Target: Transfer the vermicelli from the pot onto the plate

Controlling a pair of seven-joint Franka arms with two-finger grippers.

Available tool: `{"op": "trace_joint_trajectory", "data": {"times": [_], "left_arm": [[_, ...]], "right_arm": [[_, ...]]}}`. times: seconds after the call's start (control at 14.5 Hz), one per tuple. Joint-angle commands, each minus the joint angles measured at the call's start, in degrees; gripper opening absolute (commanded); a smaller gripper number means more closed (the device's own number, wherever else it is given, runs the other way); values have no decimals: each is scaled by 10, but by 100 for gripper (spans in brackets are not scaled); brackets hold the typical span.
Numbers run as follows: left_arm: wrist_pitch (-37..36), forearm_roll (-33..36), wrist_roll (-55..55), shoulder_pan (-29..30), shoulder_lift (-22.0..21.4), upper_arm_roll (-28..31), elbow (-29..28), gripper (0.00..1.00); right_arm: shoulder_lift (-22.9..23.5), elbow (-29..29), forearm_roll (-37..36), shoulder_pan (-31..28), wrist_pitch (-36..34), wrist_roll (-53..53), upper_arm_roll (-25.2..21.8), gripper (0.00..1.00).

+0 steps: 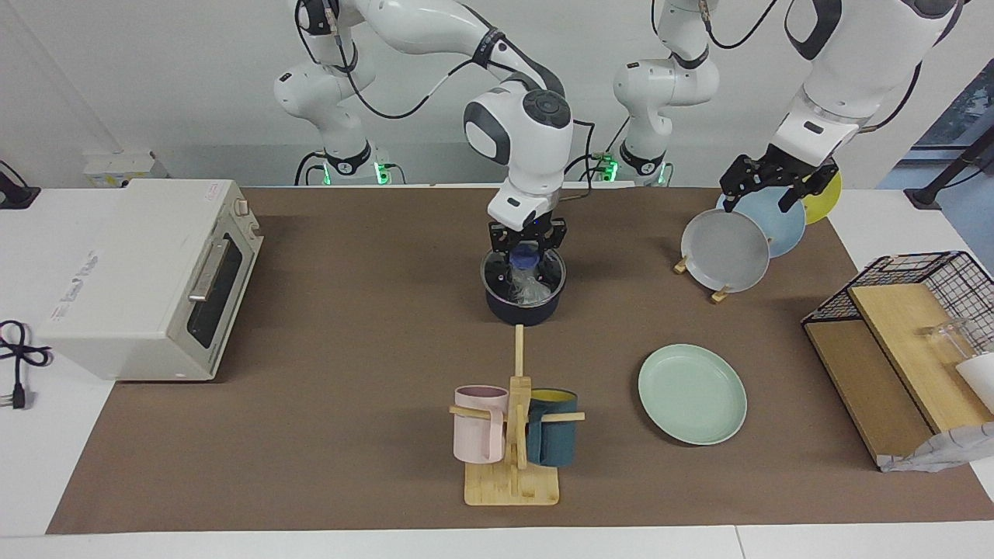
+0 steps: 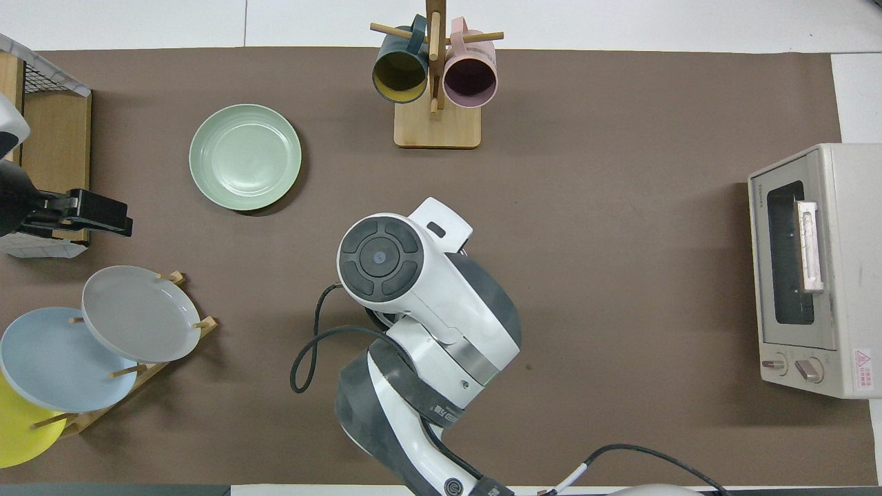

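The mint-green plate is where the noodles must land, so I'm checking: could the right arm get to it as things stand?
Probably yes. The plate lies bare on the mat, with nothing on it or over it. The right end effector is above the pot, holding its glass lid, and the left end effector waits over the plate rack.

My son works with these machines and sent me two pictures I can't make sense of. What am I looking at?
Two white robot arms at a table, each ending in a two-finger gripper. One picture faces them from across the table; the other looks steeply down from above their end.

The right gripper holds the pot's glass lid by its knob, above the pale vermicelli inside. From above, that arm hides the pot. The left gripper waits over a rack of plates.

The mint-green plate is bare. Also on the table: a mug stand, a toaster oven and a wire basket.
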Motion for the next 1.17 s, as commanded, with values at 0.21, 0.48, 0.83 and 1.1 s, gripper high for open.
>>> {"op": "trace_joint_trajectory", "data": {"times": [0.21, 0.48, 0.83, 1.1], "left_arm": [[7, -6, -4, -1, -11, -7, -9, 100], [42, -6, -46, -79, -22, -8, -47, 100], [190, -10, -262, -219, -25, -14, -161, 100], [280, -20, -290, -304, 39, -14, -204, 100]], "right_arm": [[-45, 4, 7, -99, -66, -171, 2, 56], [-63, -3, 7, -176, -105, -295, 2, 56], [-82, -71, 4, -292, -57, -465, 0, 56], [-115, -184, 1, -329, 58, -522, 0, 56]]}}
